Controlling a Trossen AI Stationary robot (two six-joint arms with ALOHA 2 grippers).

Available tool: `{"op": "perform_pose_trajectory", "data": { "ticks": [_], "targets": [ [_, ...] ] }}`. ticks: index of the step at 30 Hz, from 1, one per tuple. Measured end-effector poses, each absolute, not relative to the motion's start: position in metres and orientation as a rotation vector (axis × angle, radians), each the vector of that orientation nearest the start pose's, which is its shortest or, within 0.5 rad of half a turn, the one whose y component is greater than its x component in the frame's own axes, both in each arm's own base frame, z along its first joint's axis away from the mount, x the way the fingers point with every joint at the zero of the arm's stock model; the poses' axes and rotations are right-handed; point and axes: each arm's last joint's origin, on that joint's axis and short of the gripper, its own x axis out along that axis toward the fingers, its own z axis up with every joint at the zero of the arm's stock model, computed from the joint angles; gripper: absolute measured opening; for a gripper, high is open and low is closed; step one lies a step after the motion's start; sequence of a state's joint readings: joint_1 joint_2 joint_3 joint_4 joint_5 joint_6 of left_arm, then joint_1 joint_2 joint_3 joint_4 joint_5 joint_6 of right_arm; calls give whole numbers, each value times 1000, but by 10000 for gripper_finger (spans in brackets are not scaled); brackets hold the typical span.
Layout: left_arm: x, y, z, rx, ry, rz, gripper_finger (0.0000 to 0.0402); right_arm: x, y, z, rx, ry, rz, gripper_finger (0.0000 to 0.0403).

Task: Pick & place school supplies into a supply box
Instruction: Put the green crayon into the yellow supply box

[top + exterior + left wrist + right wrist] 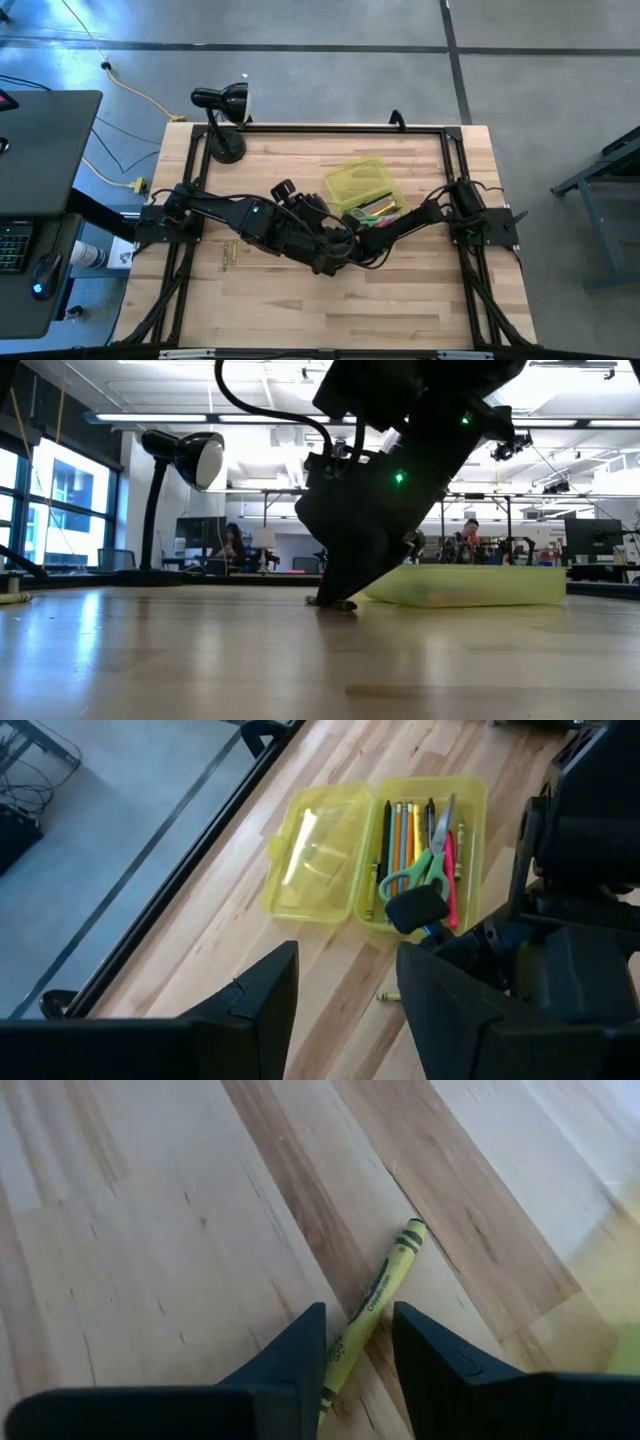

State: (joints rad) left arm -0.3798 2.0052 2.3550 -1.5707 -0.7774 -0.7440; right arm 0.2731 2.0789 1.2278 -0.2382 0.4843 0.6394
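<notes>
— What are the right gripper's [358, 1342] jaws doing?
— Spread narrowly astride a yellow crayon [372, 1312] lying on the tabletop [150, 1230], beside the supply box [330, 855]; whether they pinch it, I can't tell.
— And the left gripper [345, 990]?
— Jaws spread, holding nothing, above the tabletop facing the box, which holds pencils [405, 820] and green-handled scissors [420, 875].
</notes>
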Motion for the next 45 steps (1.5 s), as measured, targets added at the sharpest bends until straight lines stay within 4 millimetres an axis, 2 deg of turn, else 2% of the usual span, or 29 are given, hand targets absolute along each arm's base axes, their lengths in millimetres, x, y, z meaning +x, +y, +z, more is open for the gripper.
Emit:
{"op": "perform_pose_trajectory", "data": {
  "ticks": [7,10,15,17,21,26,28,32,36,42,45],
  "targets": [
    [352,-119,400,7,815,682,198,387,93,106,176,916,-475,11],
    [352,-119,400,7,815,681,200,387,93,106,160,902,-495,13],
    [352,-119,400,7,817,680,201,381,100,119,128,899,-468,5],
    [352,-119,400,5,818,679,199,379,104,130,141,886,-441,6],
    [352,-119,400,0,817,681,199,365,107,168,112,854,-443,3],
    [352,-119,400,-16,816,682,202,326,106,207,19,900,-567,3],
    [352,-119,400,-22,815,684,201,308,101,216,9,922,-632,3],
    [352,-119,400,-26,813,686,198,272,86,209,29,986,-710,1],
    [352,-119,400,-33,810,688,200,241,71,185,106,986,-674,1],
    [352,-119,400,-45,805,694,200,221,44,172,233,769,-590,1],
    [352,-119,400,-47,804,695,198,209,31,160,201,790,-564,0]
  ]
}}
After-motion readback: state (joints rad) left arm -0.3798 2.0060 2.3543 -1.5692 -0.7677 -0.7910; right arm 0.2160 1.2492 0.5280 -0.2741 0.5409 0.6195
